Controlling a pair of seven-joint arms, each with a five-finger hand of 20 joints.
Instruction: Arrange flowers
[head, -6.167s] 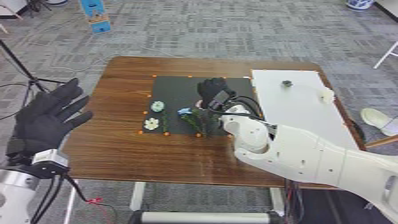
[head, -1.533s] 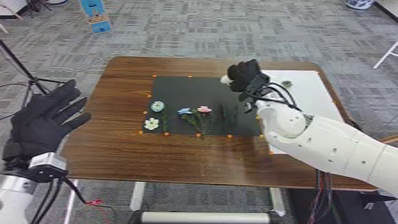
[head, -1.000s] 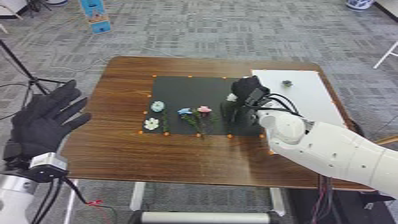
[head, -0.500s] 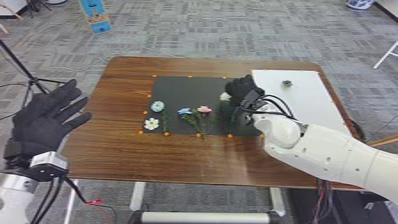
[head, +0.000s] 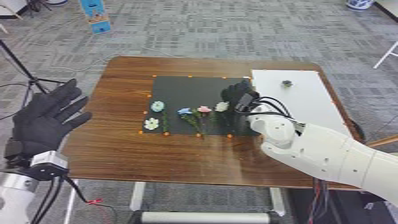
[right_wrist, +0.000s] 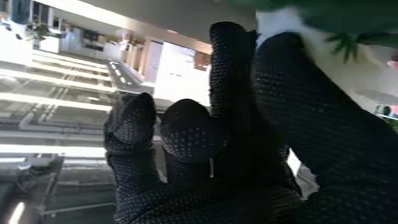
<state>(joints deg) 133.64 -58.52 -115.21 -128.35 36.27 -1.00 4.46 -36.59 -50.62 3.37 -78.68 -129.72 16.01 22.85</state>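
Observation:
Over the right part of the black mat (head: 182, 87), my right hand (head: 238, 93) is shut on a white flower (head: 221, 106), whose bloom shows at the hand's lower left. In the right wrist view, the thumb and a finger of my right hand (right_wrist: 306, 100) come together beside blurred green leaves (right_wrist: 345, 46). Lying on the mat are a pale blue flower (head: 157, 106), another white flower (head: 151, 123), a blue flower (head: 184, 111) and a pink flower (head: 204, 109), with green stems. My left hand (head: 49, 112) is open off the table's left side.
A white board (head: 306, 102) covers the table's right side, with a small dark round thing (head: 287, 83) on it. Orange marks line the mat and board. The brown table (head: 169, 160) extends in front of the mat. A black stand is at the far left.
My right hand took the white flower from the white board and carried it left onto the mat. Its bloom has since come down beside the pink flower. The left hand has stayed still.

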